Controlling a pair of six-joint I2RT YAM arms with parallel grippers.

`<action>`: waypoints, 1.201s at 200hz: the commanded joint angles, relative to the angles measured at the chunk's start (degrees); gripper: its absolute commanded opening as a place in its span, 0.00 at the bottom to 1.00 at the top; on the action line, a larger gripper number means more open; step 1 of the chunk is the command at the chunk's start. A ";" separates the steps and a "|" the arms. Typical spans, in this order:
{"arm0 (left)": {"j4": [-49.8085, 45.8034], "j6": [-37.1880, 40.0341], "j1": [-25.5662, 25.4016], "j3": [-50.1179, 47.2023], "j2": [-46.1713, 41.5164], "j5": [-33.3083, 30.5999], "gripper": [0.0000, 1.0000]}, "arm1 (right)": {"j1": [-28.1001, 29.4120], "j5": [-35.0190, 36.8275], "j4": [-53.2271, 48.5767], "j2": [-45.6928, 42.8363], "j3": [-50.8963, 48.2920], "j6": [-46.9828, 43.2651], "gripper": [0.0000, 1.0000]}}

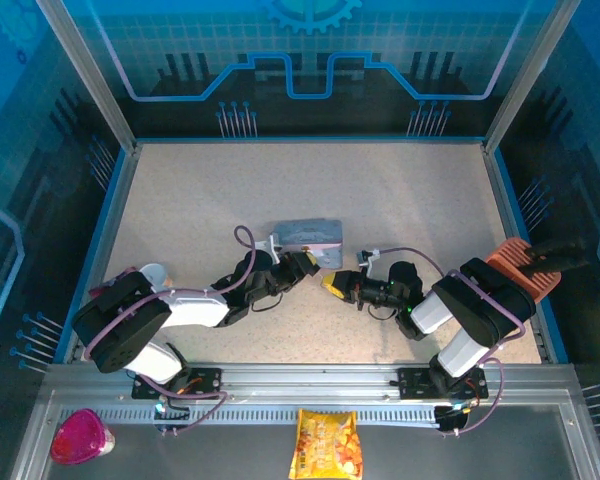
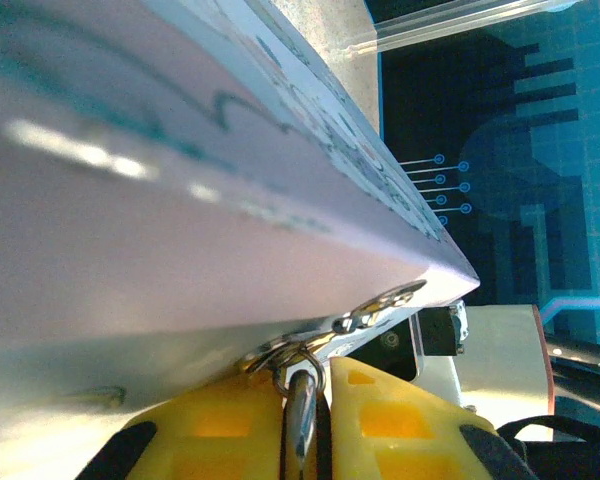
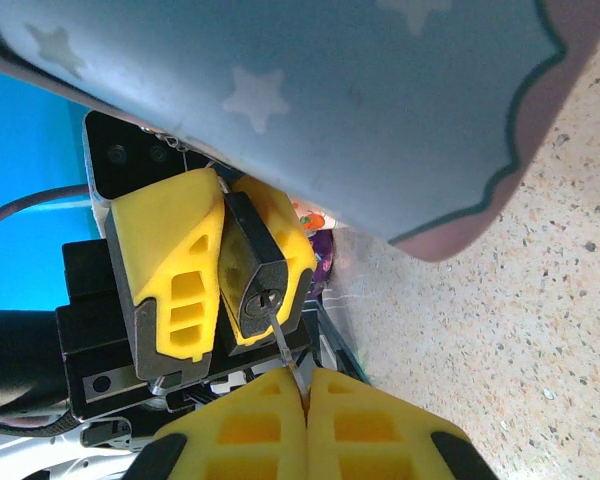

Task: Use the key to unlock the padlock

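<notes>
The dark padlock (image 3: 252, 268) is clamped between the yellow fingers (image 3: 165, 265) of my left gripper (image 1: 308, 266), keyhole end facing my right gripper. My right gripper (image 3: 305, 385) is shut on the thin grey key (image 3: 286, 343), whose tip sits in the keyhole. In the left wrist view my left gripper (image 2: 315, 378) is shut on the padlock, and the silvery shackle (image 2: 300, 408) runs through a metal ring on the pale blue tin (image 2: 180, 230). In the top view the two grippers meet tip to tip just in front of the tin (image 1: 308, 237), the right gripper (image 1: 332, 283) on the right.
The tin's starred blue lid (image 3: 360, 90) is close behind both grippers. An orange rack (image 1: 521, 268) stands at the table's right edge and a white cup (image 1: 152, 272) at the left. A snack bag (image 1: 325, 445) and a pink cup (image 1: 80, 437) lie in front of the front rail.
</notes>
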 commanded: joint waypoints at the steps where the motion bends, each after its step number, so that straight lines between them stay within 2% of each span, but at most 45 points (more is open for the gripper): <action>1: 10.58 -0.66 -4.67 0.83 -0.67 11.12 0.03 | -1.15 4.41 3.41 0.55 3.52 0.19 0.00; 85: 12.13 -1.44 -5.80 2.15 1.87 11.97 0.02 | -0.90 3.42 3.46 0.53 5.69 0.99 0.00; 178: 9.61 0.54 -6.33 1.84 0.55 12.69 0.01 | -3.18 2.91 3.46 -0.22 6.56 2.91 0.00; 240: 12.44 1.37 -7.21 2.35 2.27 13.90 0.00 | -3.89 3.09 3.45 -0.02 6.13 4.83 0.00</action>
